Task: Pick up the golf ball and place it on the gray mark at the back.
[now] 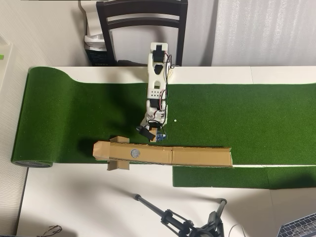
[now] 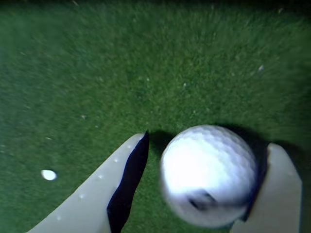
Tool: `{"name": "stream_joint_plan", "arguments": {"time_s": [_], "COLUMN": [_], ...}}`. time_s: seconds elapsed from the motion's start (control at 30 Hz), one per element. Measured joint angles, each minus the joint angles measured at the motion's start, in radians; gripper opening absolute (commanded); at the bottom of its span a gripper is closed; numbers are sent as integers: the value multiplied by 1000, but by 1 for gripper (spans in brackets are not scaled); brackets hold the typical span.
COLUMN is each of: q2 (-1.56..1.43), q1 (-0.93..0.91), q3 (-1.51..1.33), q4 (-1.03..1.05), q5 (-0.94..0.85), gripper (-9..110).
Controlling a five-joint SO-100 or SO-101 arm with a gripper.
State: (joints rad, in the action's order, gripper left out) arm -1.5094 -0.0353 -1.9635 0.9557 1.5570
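Golf ball [image 2: 208, 175] fills the space between the two pale fingers in the wrist view: a white dimpled sphere, slightly blurred, with a small dark printed mark low on its face. It lies against the right finger [image 2: 277, 189], while a narrow strip of turf shows between it and the black inner pad of the left finger [image 2: 127, 184], so the gripper [image 2: 206, 145] stands fairly wide around the ball; whether it actually presses the ball cannot be told. Green turf [image 2: 146, 73] lies beyond the fingertips, and a tiny white speck [image 2: 48, 174] sits on it off to the left of the left finger.

From overhead, the white arm [image 1: 157, 84] reaches down over the turf and its gripper [image 1: 152, 134] hangs just short of a long cardboard strip [image 1: 197, 155]. The ball itself is hidden under the arm there. The gray mark [image 1: 135, 153], a flat round gray circle, sits on the cardboard, just past the gripper and a little to its left in that view.
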Motion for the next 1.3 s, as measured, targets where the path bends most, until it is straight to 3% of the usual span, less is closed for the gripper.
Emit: {"name": "stream_joint_plan", "arguments": {"time_s": [0.2, 0.43, 0.87, 1.3], "q2": [35, 35, 38, 37], "q1": [-2, -3, -5, -51], "q3": [15, 17, 40, 325], "q4": [0, 0, 0, 11], "q5": [-12, -12, -3, -18], "gripper": [37, 21, 20, 20]}}
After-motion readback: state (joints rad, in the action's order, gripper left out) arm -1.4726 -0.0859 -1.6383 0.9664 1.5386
